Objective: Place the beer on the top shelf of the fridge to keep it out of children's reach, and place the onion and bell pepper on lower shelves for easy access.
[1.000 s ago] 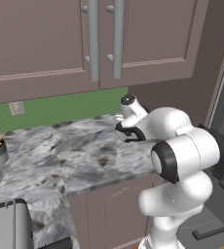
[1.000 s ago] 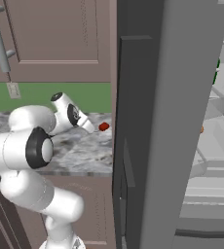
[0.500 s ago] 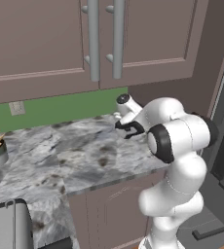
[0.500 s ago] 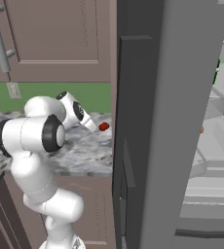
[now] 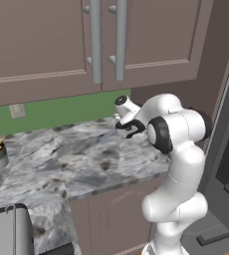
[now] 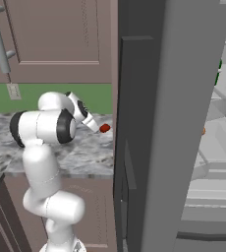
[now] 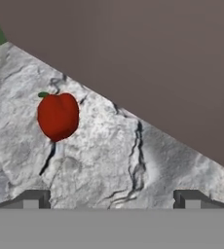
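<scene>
At upper left of the hand view, the bell pepper (image 7: 58,115) sits on the marble counter (image 7: 109,160) near the wall; gripper (image 7: 111,198) w/ fingers wide apart, empty. Best to centre over it before closing.

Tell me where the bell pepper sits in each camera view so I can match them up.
Left base view: I can't make it out; the arm stands over that corner of the counter.
Right base view: bell pepper just beyond the gripper, near the fridge door edge.
Hand view: bell pepper upper left, on bare stone.
Shared landmark: the marble counter.
</scene>
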